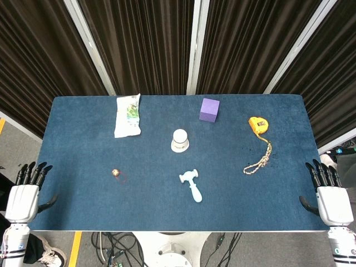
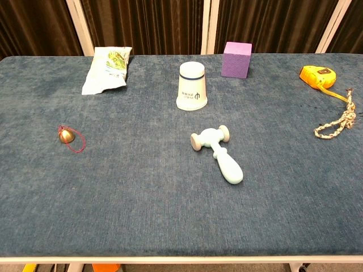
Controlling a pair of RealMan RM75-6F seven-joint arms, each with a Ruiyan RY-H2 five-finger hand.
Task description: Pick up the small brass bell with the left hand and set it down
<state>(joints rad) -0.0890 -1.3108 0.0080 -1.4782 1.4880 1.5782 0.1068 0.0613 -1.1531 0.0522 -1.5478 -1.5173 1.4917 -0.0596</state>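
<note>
The small brass bell (image 1: 115, 173) lies on the blue table (image 1: 83, 139) at the left, with a thin red cord looped beside it; the chest view shows the bell (image 2: 67, 135) closer. My left hand (image 1: 25, 196) hangs off the table's front left corner, fingers apart and holding nothing, well to the left of the bell. My right hand (image 1: 330, 196) hangs likewise off the front right corner, empty with fingers spread. Neither hand shows in the chest view.
A white snack bag (image 1: 127, 114) lies at the back left. A white cup (image 1: 179, 140) stands upside down mid-table, a pale blue toy hammer (image 1: 192, 186) in front of it. A purple cube (image 1: 209, 109), a yellow tape measure (image 1: 258, 124) and a knotted rope (image 1: 259, 161) lie to the right.
</note>
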